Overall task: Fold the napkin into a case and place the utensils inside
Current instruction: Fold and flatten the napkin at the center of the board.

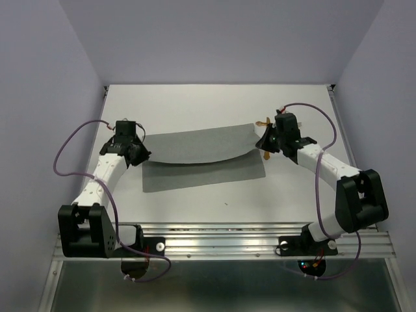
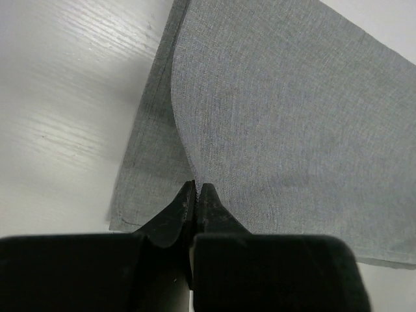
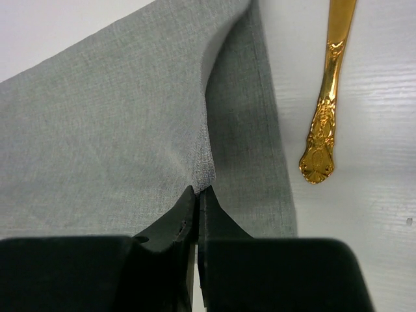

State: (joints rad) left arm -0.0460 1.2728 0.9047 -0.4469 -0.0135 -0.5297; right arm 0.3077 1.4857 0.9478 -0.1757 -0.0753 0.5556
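From above, the plain grey square cloth napkin [image 1: 208,177] lies mid-way across the white wood-grain worktop [image 1: 195,208], its long axis running left to right. Its upper layer hangs sagging between the arms. The left gripper [image 1: 138,155] is clenched on the left end and the right gripper [image 1: 266,147] on the right end. The bare lower layer lies toward the near edge, so I judge the fold heads that way.

In the left wrist view, the jaws pinch the raised edge over the flat layer.

In the right wrist view, the same pinch shows. An ornate golden-orange utensil handle [image 3: 330,97] lies just beside the cloth's right edge, not touching it, with its head cut off. A second utensil is visible from above.
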